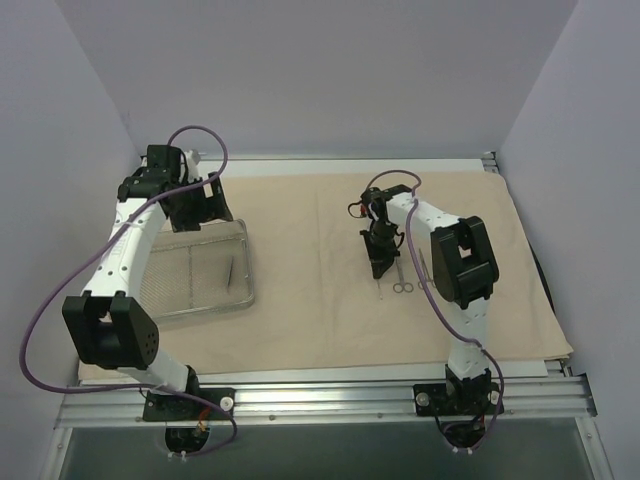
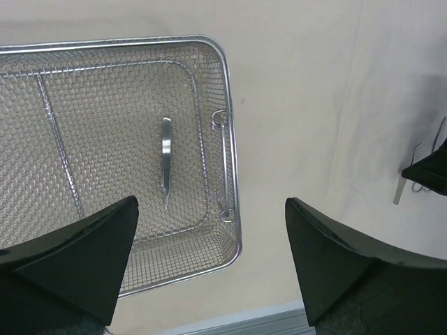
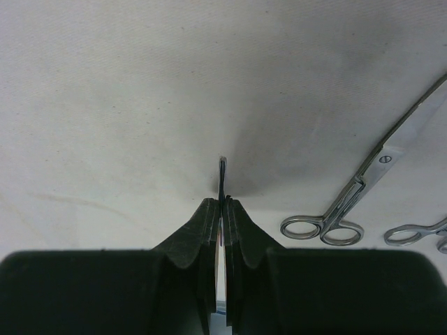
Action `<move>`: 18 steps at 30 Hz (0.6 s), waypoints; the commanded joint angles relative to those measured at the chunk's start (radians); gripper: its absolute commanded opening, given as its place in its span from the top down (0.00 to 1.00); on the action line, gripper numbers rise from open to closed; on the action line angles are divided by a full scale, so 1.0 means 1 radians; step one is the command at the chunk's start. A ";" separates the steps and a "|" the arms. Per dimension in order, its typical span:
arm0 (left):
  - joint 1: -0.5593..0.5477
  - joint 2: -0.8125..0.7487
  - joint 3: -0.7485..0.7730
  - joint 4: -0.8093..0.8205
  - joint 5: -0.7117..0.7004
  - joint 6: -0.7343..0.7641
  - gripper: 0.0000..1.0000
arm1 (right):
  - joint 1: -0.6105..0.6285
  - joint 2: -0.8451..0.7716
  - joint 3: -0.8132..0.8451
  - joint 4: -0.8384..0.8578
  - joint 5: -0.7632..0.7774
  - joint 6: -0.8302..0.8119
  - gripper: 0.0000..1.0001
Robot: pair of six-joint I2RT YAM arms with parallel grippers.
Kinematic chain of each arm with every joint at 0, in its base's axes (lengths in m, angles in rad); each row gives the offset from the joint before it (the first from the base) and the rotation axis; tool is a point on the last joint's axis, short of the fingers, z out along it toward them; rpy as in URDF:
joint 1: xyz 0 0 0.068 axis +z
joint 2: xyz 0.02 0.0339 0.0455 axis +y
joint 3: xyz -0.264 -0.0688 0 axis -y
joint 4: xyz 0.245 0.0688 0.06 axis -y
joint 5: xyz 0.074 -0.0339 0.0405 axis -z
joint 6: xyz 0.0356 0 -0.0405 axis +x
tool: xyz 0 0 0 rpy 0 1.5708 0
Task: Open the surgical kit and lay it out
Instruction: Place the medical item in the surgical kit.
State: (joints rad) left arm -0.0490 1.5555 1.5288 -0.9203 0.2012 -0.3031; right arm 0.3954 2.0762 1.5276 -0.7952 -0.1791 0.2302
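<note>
Your right gripper (image 3: 222,204) pinches a thin metal instrument (image 3: 222,174) over the beige cloth wrap (image 3: 105,105), well right of the wire-mesh tray (image 2: 231,139); your left gripper (image 2: 211,202) hangs spread wide above that tray's rim.

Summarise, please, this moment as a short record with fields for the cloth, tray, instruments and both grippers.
cloth wrap: spread flat
mesh tray: on the cloth, left side
instrument in tray: one slim metal piece, lying flat
instruments on cloth: two ring-handled ones beside the right gripper
left gripper: open above the tray, holding nothing
right gripper: shut on a thin metal instrument, tip toward the cloth
</note>
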 commanded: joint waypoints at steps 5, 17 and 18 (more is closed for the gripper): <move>0.015 0.070 0.002 -0.074 -0.049 -0.011 0.06 | -0.018 0.002 -0.017 0.005 0.033 0.004 0.90; 0.017 0.138 -0.041 -0.144 -0.059 -0.010 0.10 | -0.018 -0.024 0.080 -0.027 0.044 0.004 0.64; 0.017 0.141 -0.041 -0.150 -0.066 -0.011 0.10 | -0.021 -0.033 0.095 -0.033 0.047 0.003 0.64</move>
State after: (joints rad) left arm -0.0380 1.7027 1.4887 -1.0477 0.1555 -0.3103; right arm 0.3801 2.0762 1.5494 -0.7696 -0.1612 0.2337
